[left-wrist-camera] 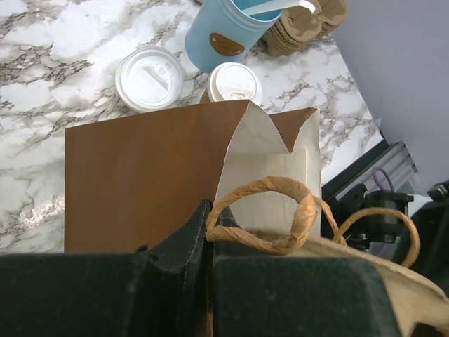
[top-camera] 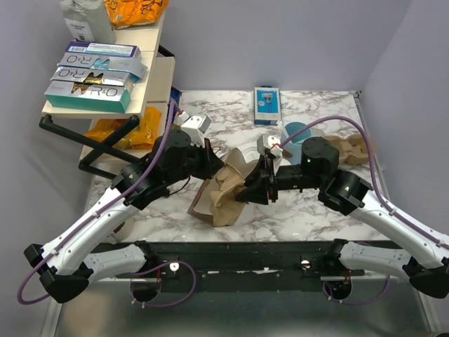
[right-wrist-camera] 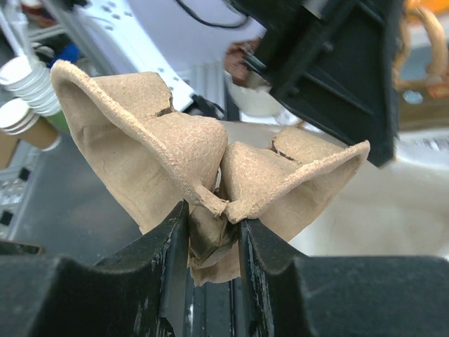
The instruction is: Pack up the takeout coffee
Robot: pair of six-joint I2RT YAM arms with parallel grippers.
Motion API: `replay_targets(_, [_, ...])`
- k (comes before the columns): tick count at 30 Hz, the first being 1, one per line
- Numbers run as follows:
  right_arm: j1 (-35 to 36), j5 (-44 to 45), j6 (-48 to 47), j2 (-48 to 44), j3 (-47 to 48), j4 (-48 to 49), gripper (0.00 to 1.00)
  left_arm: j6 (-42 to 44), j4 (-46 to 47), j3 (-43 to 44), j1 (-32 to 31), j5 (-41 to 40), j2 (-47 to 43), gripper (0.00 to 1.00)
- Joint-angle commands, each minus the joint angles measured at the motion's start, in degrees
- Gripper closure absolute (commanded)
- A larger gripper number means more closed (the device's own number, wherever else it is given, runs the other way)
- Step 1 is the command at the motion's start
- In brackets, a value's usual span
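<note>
Upper left of the top view: a wooden shelf carries stacked teal-and-white boxes, with orange packets below them. Plain lilac-grey walls close in the back and right of the scene. The table has a white marble pattern with grey veins, and a dark metal rail runs along its near edge.

Moving toward centre, the left end effector is clamped tight on the rim of the brown paper bag, right at its twisted paper handle. The bag's mouth gapes open and shows a white lining.

In the upper middle of the left wrist view, the takeout coffee stands on the marble just behind the bag's top edge, white lid on. A second white lid sits to its left, and the light-blue mug is just beside it, above.

Centre of the top view: the right end effector pinches the folded middle of a pulp cup carrier, holding it up at the bag.

A blue packet lies flat near the back wall. At the right edge, more pulp carriers are stacked beside the mug.
</note>
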Motion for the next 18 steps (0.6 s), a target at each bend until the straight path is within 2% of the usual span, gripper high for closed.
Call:
replay_targets(1, [-0.32, 11.95, -2.13, 1.76, 4.27, -10.42, 0.74, 1.07, 2.63, -0.69, 0.16, 4.07, -0.79, 1.00])
replay_targets(3, [-0.75, 15.40, -3.63, 2.82, 5.33, -13.41, 0.74, 1.59, 3.51, -0.78, 0.25, 5.82, -0.62, 1.00])
replay_targets(10, [-0.84, 17.77, -11.53, 4.49, 9.28, -15.79, 0.76, 3.26, 3.69, -0.86, 0.34, 8.28, 0.26, 1.00])
replay_targets(18, [-0.75, 14.00, -29.54, 8.62, 14.64, -25.00, 0.76, 3.79, 4.48, -0.60, 0.42, 10.40, 1.40, 1.00])
